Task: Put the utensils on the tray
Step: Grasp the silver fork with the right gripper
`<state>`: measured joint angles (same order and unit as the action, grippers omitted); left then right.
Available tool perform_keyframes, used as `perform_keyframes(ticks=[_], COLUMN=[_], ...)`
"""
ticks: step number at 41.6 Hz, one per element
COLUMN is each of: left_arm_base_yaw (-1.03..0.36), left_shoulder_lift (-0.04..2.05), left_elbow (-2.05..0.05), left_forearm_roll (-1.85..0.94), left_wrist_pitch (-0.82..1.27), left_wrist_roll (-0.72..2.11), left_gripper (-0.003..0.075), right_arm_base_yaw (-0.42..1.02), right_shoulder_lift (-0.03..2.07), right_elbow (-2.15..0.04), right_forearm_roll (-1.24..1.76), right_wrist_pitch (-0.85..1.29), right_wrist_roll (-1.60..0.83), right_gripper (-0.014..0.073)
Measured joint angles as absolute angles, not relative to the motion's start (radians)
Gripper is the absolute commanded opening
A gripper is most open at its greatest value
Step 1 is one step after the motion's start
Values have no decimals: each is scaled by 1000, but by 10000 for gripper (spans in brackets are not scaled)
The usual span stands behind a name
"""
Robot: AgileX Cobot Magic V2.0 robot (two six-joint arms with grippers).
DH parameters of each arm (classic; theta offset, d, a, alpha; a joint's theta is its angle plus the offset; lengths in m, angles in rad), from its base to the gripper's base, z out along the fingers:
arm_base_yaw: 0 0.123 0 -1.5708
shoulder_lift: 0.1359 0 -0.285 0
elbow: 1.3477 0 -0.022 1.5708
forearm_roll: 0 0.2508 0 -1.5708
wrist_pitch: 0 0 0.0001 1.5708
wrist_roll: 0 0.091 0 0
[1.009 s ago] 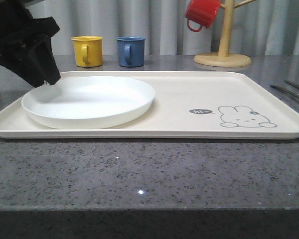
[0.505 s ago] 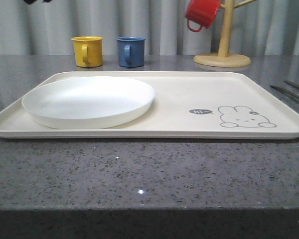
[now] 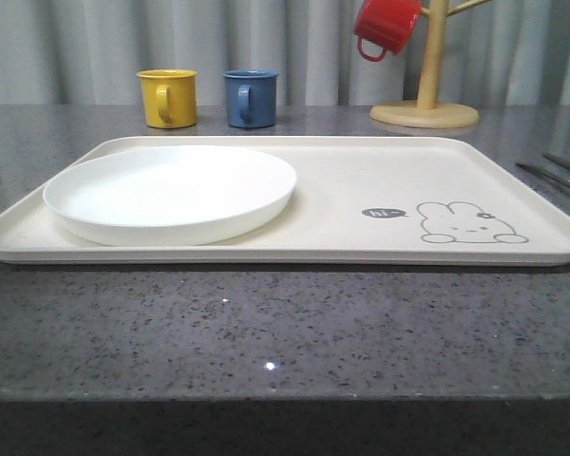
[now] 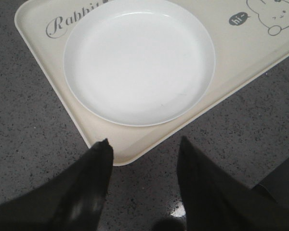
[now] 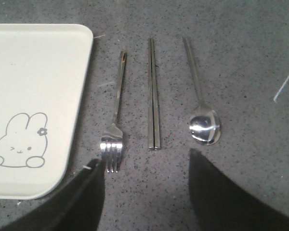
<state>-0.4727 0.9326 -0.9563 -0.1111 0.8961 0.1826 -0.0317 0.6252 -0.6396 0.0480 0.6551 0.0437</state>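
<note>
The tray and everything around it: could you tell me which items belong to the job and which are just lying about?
Part of the job:
tray
plate, already on the tray
fork, chopsticks and spoon, on the counter beside the tray

Just lying about:
yellow mug
blue mug
red mug on the mug tree

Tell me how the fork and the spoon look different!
The fork ends in four thin tines, while the spoon ends in a round, smooth bowl. The fork lies right beside the tray, but the spoon lies farther away, on the other side of the chopsticks. The same: both are shiny metal with long slim handles, both lie flat on the grey counter, and neither is on the tray yet.
</note>
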Motion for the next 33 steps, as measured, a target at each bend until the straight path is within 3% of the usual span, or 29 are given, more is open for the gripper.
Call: perform_keyframes(ticks=[14,33], left_arm_base_yaw=[-473,-473], left_shoulder_lift=[924,924], left_elbow=[-953,-953], left_forearm_roll=[-111,-109], left_wrist_pitch=[898,898], left_wrist_roll=[183,183], left_gripper=[325,324], right_arm_base_yaw=[-9,81], right_shoulder_lift=[660,1150], right_elbow=[-676,-985], right_forearm_roll=[74,76], right_wrist_pitch=[713,967], right_wrist_roll=[28,0], right_gripper=[424,423])
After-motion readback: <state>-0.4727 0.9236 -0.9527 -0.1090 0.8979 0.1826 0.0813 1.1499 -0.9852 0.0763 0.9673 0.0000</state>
